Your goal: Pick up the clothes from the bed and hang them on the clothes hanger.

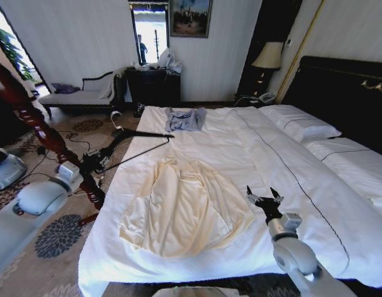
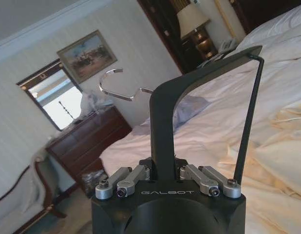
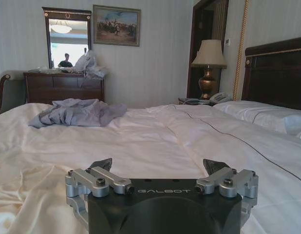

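The cream shirt (image 1: 178,210) lies spread flat on the near left part of the white bed (image 1: 240,148). It also appears as cream fabric (image 2: 282,146) and as a pale edge (image 3: 24,195). My left gripper (image 1: 95,162) hovers beside the bed's left edge, shut on one arm of the black clothes hanger (image 1: 138,139). The left wrist view has the hanger (image 2: 162,122) clamped between the fingers of that gripper (image 2: 162,178), silver hook (image 2: 119,83) pointing away. My right gripper (image 1: 264,197) stands open just above the duvet, right of the shirt, nothing between its fingers (image 3: 159,165).
A small grey-blue garment (image 1: 185,119) lies crumpled at the bed's far left. A dark red turned-wood stand (image 1: 30,117) rises left of the bed near my left arm. Pillows (image 1: 302,124) and the black headboard (image 1: 345,93) are on the right; a dresser (image 1: 154,83) stands behind.
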You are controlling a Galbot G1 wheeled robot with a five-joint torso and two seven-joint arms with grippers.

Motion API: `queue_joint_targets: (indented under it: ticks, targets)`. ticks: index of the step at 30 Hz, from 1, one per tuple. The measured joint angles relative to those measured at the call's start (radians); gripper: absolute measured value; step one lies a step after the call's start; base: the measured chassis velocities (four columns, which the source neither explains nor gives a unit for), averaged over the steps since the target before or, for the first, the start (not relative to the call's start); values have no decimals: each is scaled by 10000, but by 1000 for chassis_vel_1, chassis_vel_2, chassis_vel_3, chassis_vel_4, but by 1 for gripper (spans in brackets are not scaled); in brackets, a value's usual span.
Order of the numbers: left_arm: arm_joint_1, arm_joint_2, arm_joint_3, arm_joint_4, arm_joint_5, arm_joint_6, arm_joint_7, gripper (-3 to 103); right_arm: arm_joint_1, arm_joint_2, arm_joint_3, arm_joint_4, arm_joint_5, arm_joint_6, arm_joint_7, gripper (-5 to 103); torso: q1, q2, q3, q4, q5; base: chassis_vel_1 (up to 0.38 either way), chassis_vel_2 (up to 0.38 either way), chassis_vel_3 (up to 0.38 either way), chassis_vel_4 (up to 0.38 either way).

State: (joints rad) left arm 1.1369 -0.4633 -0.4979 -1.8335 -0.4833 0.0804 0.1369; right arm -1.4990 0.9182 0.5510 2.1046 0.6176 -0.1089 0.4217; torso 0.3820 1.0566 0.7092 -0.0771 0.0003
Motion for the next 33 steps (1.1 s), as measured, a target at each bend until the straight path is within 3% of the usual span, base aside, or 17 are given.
queue_joint_targets:
  ticks: [3,4,7,8,12,20,23,26,29,30,31,32,33]
  targets:
    - [-1057,-440,1356,1027,132,-1270,192,20,249,-137,-18,-168,234,-40,29,100,0,0,0,-10,-4,0,0,0,0]
    - [-1057,-440,1356,1027,132,-1270,192,20,249,-137,-18,-168,234,-40,29,100,0,0,0,-10,-4,0,0,0,0]
    - [-1917,-847,2623,1939,356,-2174,707,20,461,-298,-23,-333,462,-71,35,100,0,-2,1,-8,-4,0,0,0,0]
    - [-1917,-847,2623,1939,356,-2174,707,20,461,-298,-23,-333,462,-71,35,100,0,-2,1,-8,-4,0,0,0,0]
    - [-3375,-1153,4246,3008,854,-3004,1718,20,1023,-614,-152,-555,1268,-266,95,100,0,-2,0,-8,-4,0,0,0,0]
    - [-5057,-1332,5486,4468,1682,-3432,2447,20,3538,-1345,-1270,-1847,2951,-775,-167,100,-1,-2,0,-6,-2,0,0,0,0]
    - [-5350,-1364,5683,5003,1799,-3541,2602,20,4726,-1631,-1961,-2505,3497,-1016,-654,100,0,-3,1,0,-3,0,0,0,0]
    - [-5584,-1408,5779,5683,1985,-3717,2761,20,6477,-1958,-3120,-3602,4488,-1440,-1797,100,1,-3,1,-2,-6,0,0,0,0]
    - [-5908,-1586,6024,6110,2083,-3834,2800,20,7197,-2099,-3580,-4305,4507,-1365,-2396,100,0,-3,0,14,6,0,0,0,0]
    - [-6204,-1811,6270,6392,2148,-3900,2868,20,7326,-2227,-3655,-4615,4344,-1338,-2700,100,-1,-2,0,13,0,0,0,0,0]
    - [-6391,-1980,6413,6577,2205,-3946,2929,20,7418,-2305,-3757,-4894,4194,-1326,-2947,100,1,-2,0,-5,-15,0,0,0,0]
    - [-6485,-2082,6494,6680,2253,-3991,2982,20,7671,-2300,-3991,-5261,4048,-1326,-3180,100,1,-2,1,-24,-16,0,0,0,0]
    - [-6493,-2112,6497,6707,2279,-4026,2996,20,7991,-2221,-4272,-5612,3878,-1332,-3353,100,1,-2,0,-28,-5,0,0,0,0]
